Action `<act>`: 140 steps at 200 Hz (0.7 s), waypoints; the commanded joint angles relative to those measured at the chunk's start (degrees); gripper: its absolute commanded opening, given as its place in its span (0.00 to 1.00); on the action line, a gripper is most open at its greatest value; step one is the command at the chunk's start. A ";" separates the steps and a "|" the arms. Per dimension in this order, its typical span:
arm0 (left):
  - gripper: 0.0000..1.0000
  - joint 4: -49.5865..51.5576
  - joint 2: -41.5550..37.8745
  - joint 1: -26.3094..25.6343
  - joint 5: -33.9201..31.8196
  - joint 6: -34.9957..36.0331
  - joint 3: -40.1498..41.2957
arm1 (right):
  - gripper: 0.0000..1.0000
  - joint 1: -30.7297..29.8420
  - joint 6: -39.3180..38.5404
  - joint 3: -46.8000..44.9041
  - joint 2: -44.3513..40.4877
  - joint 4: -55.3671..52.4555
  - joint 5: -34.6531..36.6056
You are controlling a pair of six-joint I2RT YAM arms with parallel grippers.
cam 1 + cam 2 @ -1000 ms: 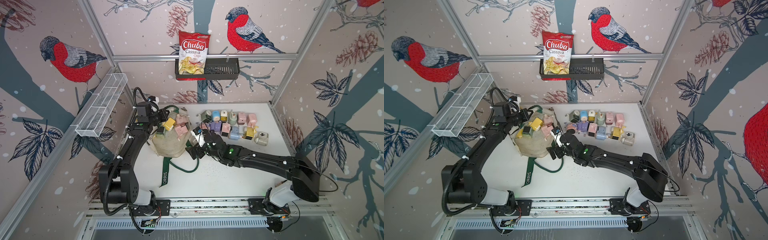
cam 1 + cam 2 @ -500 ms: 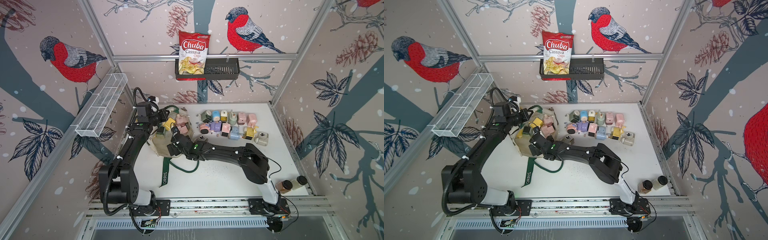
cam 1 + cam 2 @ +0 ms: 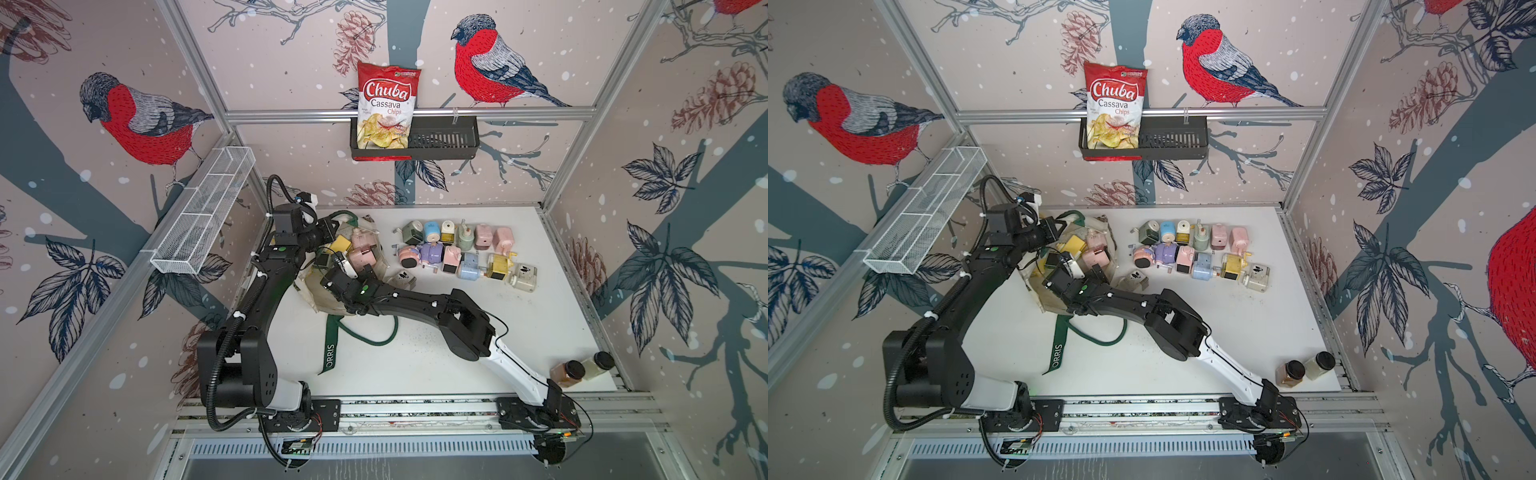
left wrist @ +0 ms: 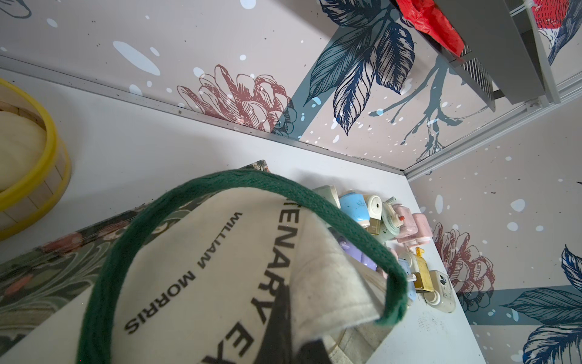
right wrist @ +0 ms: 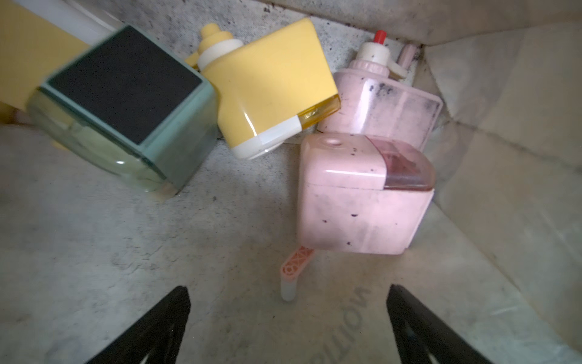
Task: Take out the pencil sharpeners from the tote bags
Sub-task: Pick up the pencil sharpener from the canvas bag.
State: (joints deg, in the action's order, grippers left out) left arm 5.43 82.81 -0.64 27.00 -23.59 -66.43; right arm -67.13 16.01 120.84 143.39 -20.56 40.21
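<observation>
In both top views the right claw point(image 3: 351, 268) point(image 3: 1077, 266) sits spread wide inside the tote bag point(image 3: 314, 291) point(image 3: 1040, 293). Other pencil sharpeners point(image 3: 461, 249) point(image 3: 1200, 249) lie well off to its side. The left claw point(image 3: 326, 229) point(image 3: 1050, 230) is clamped on the bag's rim.

Left wrist view: cream fabric and a green strap point(image 4: 315, 201) drape over its finger point(image 4: 278, 318).

Right wrist view: a pink sharpener point(image 5: 362, 201) lies just ahead of the wide fingers point(image 5: 176, 315), with its crank pointing toward the gap between them.

The right gripper point(image 3: 1077, 268) hangs over the tote bag point(image 3: 1045, 300), beside pink and yellow pencil sharpeners point(image 3: 1096, 257).
</observation>
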 commanded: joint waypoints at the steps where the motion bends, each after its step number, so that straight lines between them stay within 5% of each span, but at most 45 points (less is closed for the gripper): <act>1: 0.00 -0.84 -0.28 0.10 0.59 -0.01 -0.02 | 1.00 0.89 -2.38 0.54 0.78 1.40 4.60; 140: 0.00 -0.95 -0.12 0.09 1.03 -0.09 -0.01 | 1.00 5.29 -9.69 3.88 6.14 10.73 7.35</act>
State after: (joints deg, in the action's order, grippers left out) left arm 5.41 82.83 -0.64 27.09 -23.64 -66.43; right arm -62.35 7.35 124.20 148.62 -11.84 45.23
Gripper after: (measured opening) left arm 0.057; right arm 0.994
